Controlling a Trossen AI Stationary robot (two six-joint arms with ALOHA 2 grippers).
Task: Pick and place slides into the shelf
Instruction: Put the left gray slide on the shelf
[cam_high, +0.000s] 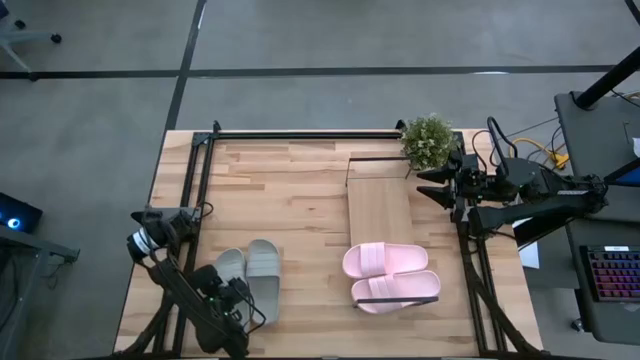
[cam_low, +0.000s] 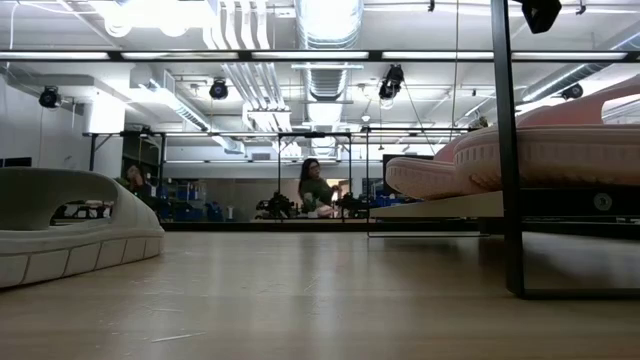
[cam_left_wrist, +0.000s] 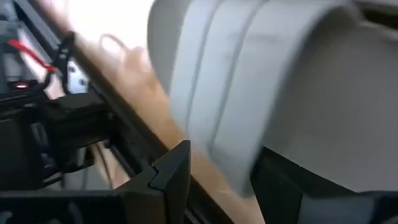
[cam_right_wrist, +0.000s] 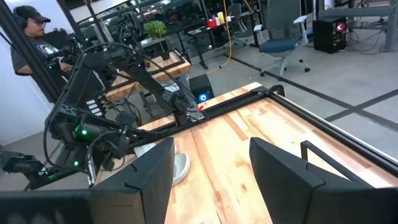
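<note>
The grey-green pair (cam_high: 252, 277) lies soles down on the tabletop near its left near corner; one of them shows in the low view (cam_low: 70, 225) flat on the table. My left gripper (cam_high: 235, 298) is at the left slide's outer side, open. In its wrist view a grey-green slide (cam_left_wrist: 261, 81) fills the picture and reaches down between the two fingers. The pink pair (cam_high: 390, 275) lies side by side on the near end of the shelf (cam_high: 378, 210), raised above the table in the low view (cam_low: 560, 150). My right gripper (cam_high: 432, 185) hovers open off the shelf's far right corner, holding nothing. My left gripper has one finger (cam_left_wrist: 174, 174) on either side of the grey-green slide's rounded edge (cam_left_wrist: 230, 168). The picture is blurred, so I cannot tell whether the fingers touch it. The slide rests on the table.
A small potted plant (cam_high: 427, 140) stands at the table's far right, just beyond the shelf and beside my right gripper. Black frame rails (cam_high: 300, 132) run along the table's far, left and right edges. Bare planks lie between the two pairs. People sit in the room behind.
</note>
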